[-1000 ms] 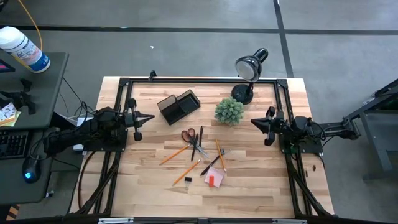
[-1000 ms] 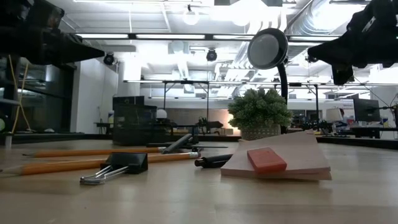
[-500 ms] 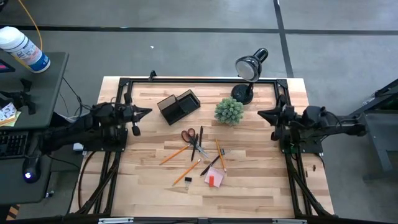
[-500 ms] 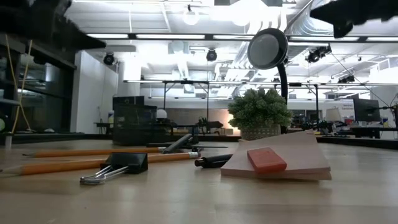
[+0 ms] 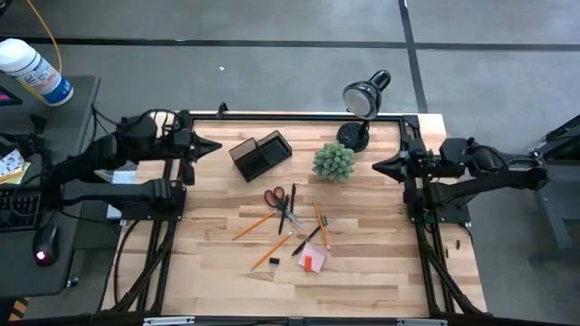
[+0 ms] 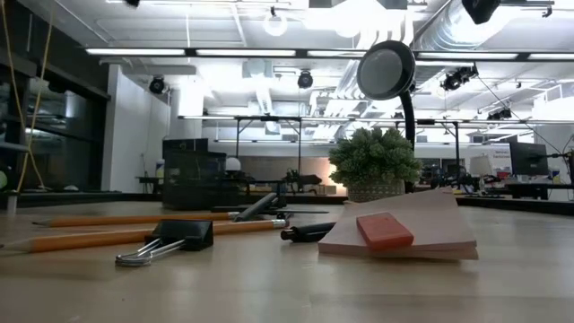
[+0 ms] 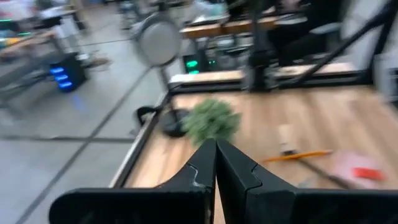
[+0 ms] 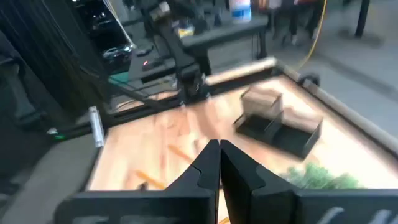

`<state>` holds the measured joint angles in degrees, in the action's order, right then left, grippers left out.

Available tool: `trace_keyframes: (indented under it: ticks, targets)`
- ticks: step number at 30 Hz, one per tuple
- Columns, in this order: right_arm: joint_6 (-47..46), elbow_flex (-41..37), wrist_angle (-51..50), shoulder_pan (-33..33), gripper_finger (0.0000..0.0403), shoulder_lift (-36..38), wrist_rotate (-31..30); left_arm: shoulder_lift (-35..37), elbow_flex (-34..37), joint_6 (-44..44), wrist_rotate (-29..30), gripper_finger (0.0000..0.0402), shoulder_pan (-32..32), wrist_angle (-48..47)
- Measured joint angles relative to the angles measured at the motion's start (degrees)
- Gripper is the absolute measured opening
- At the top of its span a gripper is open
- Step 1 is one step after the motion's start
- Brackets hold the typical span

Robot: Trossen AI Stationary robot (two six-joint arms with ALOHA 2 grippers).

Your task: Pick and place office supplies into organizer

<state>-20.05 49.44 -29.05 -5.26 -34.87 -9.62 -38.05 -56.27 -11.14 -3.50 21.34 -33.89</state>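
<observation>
- Nearest the front edge of the table [image 5: 381, 290], a pink sticky-note pad [image 5: 313, 261] and a small black binder clip [image 5: 274, 262] are lying loose, with nothing being held over them.
- Just beyond, orange pencils [image 5: 254, 225], thin black pens [image 5: 308, 239] and orange-handled scissors [image 5: 277, 198] are lying scattered in the middle, some crossing one another; none is being gripped.
- Farther back and slightly left, the organizer [image 5: 259, 154] is sitting at an angle; nothing can be made out inside its compartments, so the task is judged to be not yet begun, with every item left to move.
- To the right of the organizer, a green plant [image 5: 333, 161] is standing near it, and a black desk lamp [image 5: 364, 104] is placed beyond at the far edge; both are judged possible obstacles for a reach from the right.
- The left gripper [image 5: 210, 147] is being held above the far left of the table, its fingers [image 7: 199, 180] pressed together and holding nothing.
- The right gripper [image 5: 381, 167] is being held at the right side, beside the plant, fingers [image 8: 202, 171] likewise together and holding nothing.
</observation>
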Motion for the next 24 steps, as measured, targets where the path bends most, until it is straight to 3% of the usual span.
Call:
trace_keyframes:
  ticks: [4, 9, 15, 24]
  targets:
    - [-6.93, 2.59, -2.06, 0.01, 0.0005, -4.42, 0.57, -5.08, -9.19, -0.75, -6.41, 0.0001, 0.00, -6.28]
    - [-9.73, 4.79, -1.94, 0.00, 0.0005, -9.12, 3.21, -8.51, -15.77, -0.85, -6.81, 0.0001, -0.02, -9.75]
    - [-10.18, 7.29, -0.89, 0.00, 0.0003, -13.98, 2.17, -10.14, -17.37, -1.00, -4.92, 0.0001, 0.00, -9.63]
    - [-18.34, 9.45, 8.31, -0.02, 0.0006, -17.40, 1.91, -10.62, -17.40, -0.52, -4.43, 0.0001, 0.00, -8.94]
